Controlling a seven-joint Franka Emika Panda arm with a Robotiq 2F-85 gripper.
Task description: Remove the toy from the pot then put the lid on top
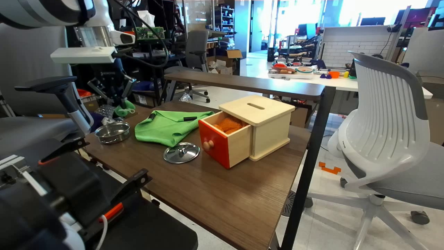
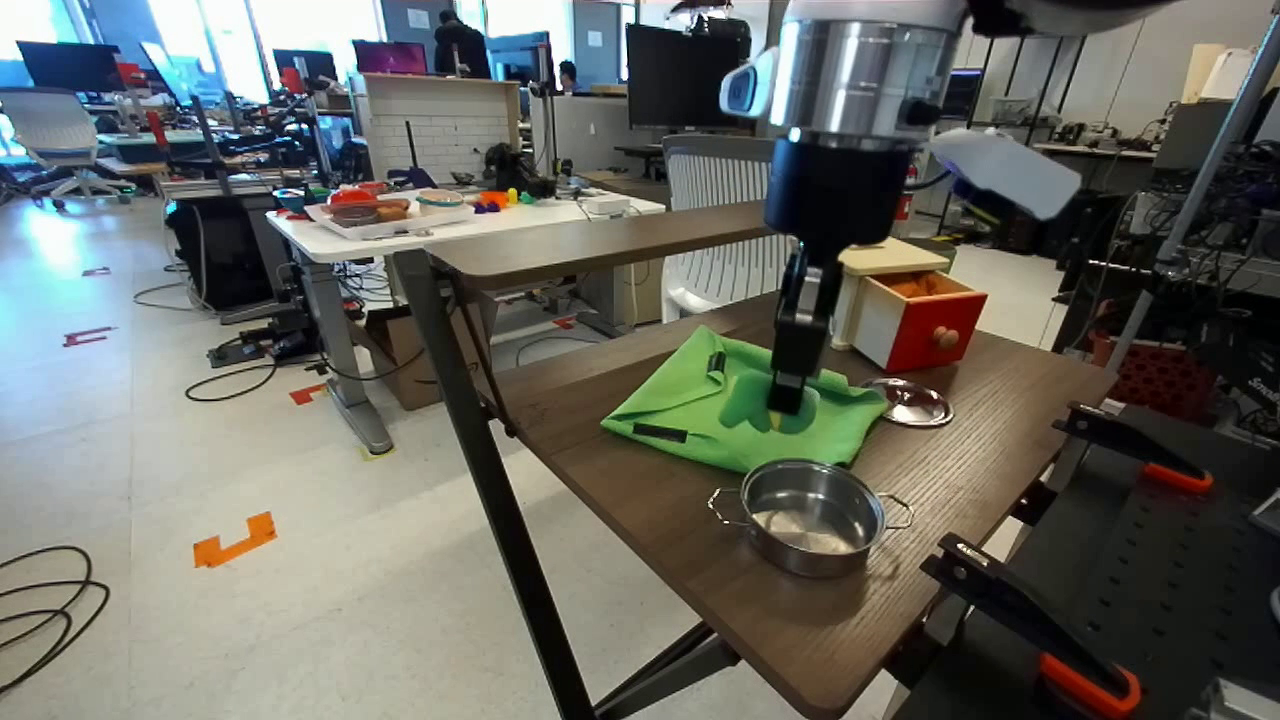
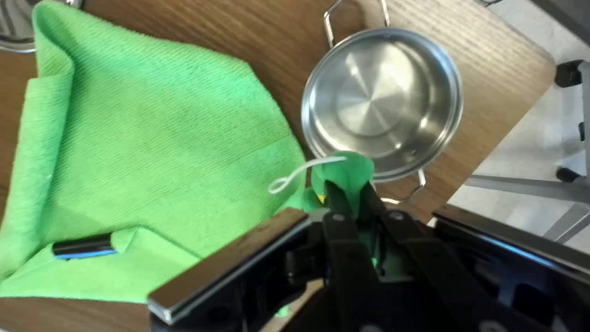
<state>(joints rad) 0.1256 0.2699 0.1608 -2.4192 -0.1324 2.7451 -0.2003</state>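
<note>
The small green toy (image 3: 346,168), with a white string loop, is pinched between the fingertips of my gripper (image 3: 351,196) in the wrist view. In both exterior views the toy (image 1: 125,109) (image 2: 750,403) hangs from the gripper (image 1: 119,102) (image 2: 787,398), above table height. The silver pot (image 3: 382,99) is upright, its inside bare; it also shows in both exterior views (image 1: 112,133) (image 2: 810,520). The toy is near the pot's rim in the wrist view, outside its opening. The silver lid (image 1: 181,153) (image 2: 908,403) lies flat on the table, knob up, partly cut off in the wrist view (image 3: 16,27).
A flat green cloth (image 1: 170,128) (image 3: 156,133) lies between pot and lid. A wooden box (image 1: 272,121) with its red-fronted drawer (image 1: 215,147) pulled out stands beside the lid, with orange stuff inside. The pot is near the table's (image 1: 222,198) edge. Black clamps (image 2: 1010,600) line one side.
</note>
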